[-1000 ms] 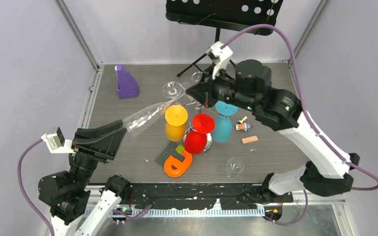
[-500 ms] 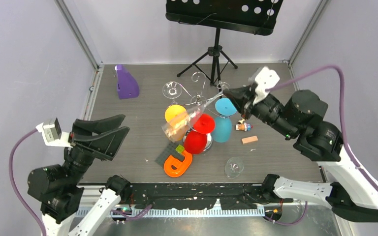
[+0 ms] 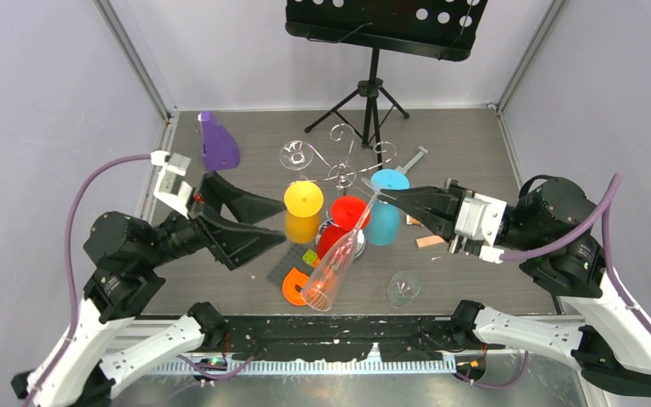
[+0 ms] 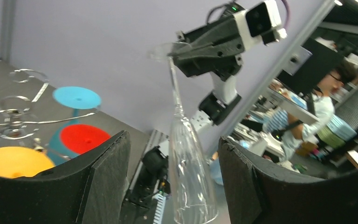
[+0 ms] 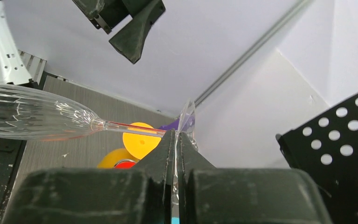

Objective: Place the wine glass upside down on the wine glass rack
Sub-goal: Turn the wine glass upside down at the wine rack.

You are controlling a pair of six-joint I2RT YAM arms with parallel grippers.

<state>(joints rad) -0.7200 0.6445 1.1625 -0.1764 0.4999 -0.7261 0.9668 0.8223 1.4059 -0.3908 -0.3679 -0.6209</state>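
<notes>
The clear wine glass is held by its foot, stem slanting and bowl pointing down toward the near table edge. My right gripper is shut on the foot; the bowl reaches left in the right wrist view. The chrome wine glass rack stands mid-table, just behind the glass, with yellow, red and blue glasses hanging upside down. My left gripper is open and empty, left of the rack; the glass shows beyond its fingers.
A black tripod music stand is at the back, a purple object at far left. An orange piece and grey plate lie near the front. Another clear glass, a small toy and a wooden block lie on the right.
The glass went from the left gripper's reach to the right gripper alone. The right arm pulled back right and turned the bowl downward. The left arm rose and moved toward the rack, open.
</notes>
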